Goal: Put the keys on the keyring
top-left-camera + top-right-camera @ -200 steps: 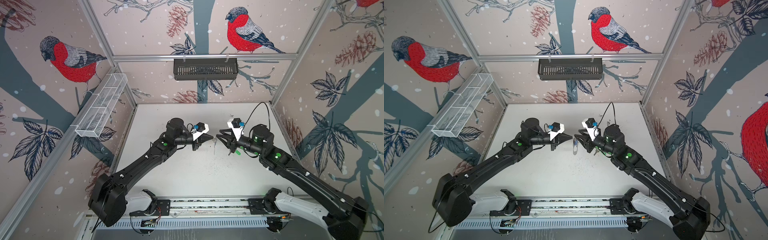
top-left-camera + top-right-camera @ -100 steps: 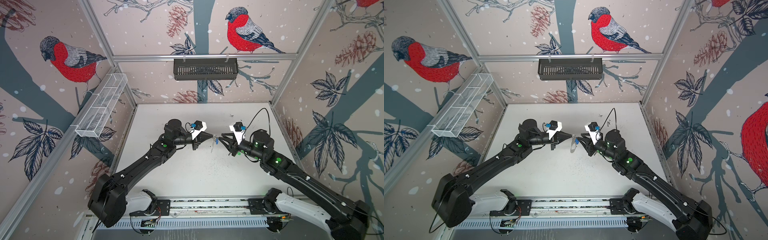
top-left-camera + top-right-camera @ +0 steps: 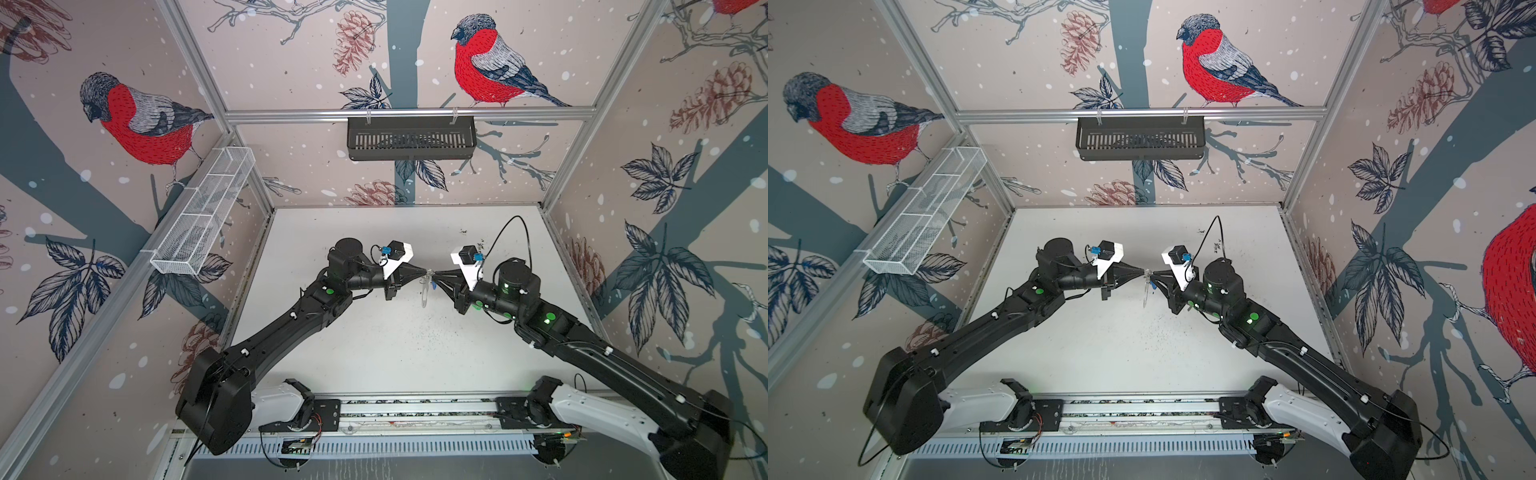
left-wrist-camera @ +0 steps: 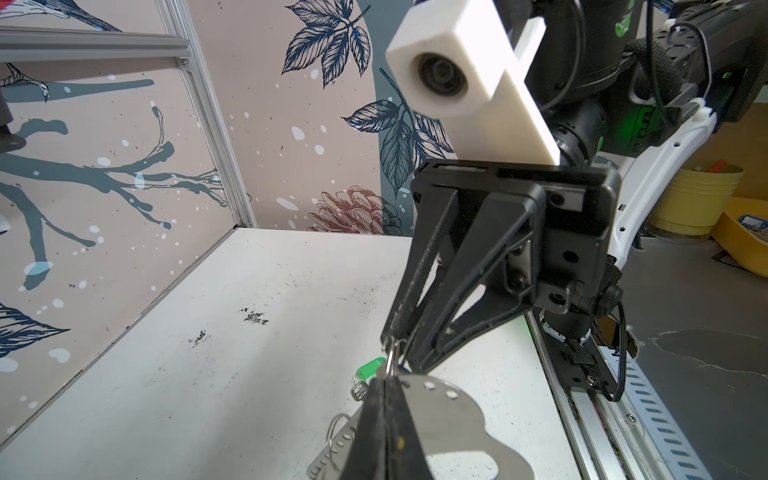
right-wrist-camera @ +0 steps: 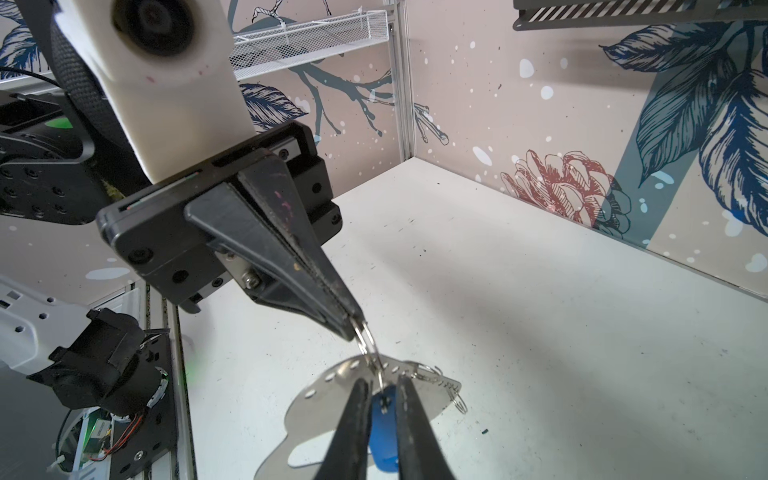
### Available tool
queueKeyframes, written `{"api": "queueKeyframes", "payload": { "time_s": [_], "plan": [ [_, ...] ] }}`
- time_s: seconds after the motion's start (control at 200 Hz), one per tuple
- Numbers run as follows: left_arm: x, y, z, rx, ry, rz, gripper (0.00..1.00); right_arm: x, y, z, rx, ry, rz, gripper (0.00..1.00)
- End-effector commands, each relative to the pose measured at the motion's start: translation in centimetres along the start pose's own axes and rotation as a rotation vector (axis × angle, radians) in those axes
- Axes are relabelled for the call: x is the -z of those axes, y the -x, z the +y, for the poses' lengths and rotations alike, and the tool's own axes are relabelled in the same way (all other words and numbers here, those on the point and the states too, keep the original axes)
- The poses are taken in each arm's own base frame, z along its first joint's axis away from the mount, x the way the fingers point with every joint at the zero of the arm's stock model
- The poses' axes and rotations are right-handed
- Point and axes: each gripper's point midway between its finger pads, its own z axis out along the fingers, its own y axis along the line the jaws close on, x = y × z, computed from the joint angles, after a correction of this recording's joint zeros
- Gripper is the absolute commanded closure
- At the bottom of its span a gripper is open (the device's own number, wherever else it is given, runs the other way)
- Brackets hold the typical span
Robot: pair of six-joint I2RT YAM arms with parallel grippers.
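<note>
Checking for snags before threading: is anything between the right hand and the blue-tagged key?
Nothing visible. The blue-tagged key sits between the fingers of the right hand, next to the keyring, whose small ring the left hand pinches.

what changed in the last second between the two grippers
The right gripper moved down slightly, its tips still close to the left gripper's, and its jaws narrowed from wide open to close around the blue-tagged key. Unchanged: the left gripper stays shut on a small ring of the keyring, which hangs from it in the same spot.
</note>
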Motion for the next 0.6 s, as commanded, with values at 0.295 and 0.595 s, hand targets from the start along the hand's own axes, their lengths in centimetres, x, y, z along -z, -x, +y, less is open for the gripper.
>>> {"api": "queueKeyframes", "payload": {
  "time_s": [0.295, 0.595],
  "plan": [
    [0.4, 1.8, 0.0, -0.051, 0.017, -0.072, 1.0, -0.9, 0.4, 1.3, 0.04, 0.047, -0.004, 0.99],
    [0.6, 1.6, -0.2, -0.033, 0.019, -0.084, 1.0, -1.8, 0.5, 2.1, 0.076, 0.061, 0.019, 0.99]
  ]
}}
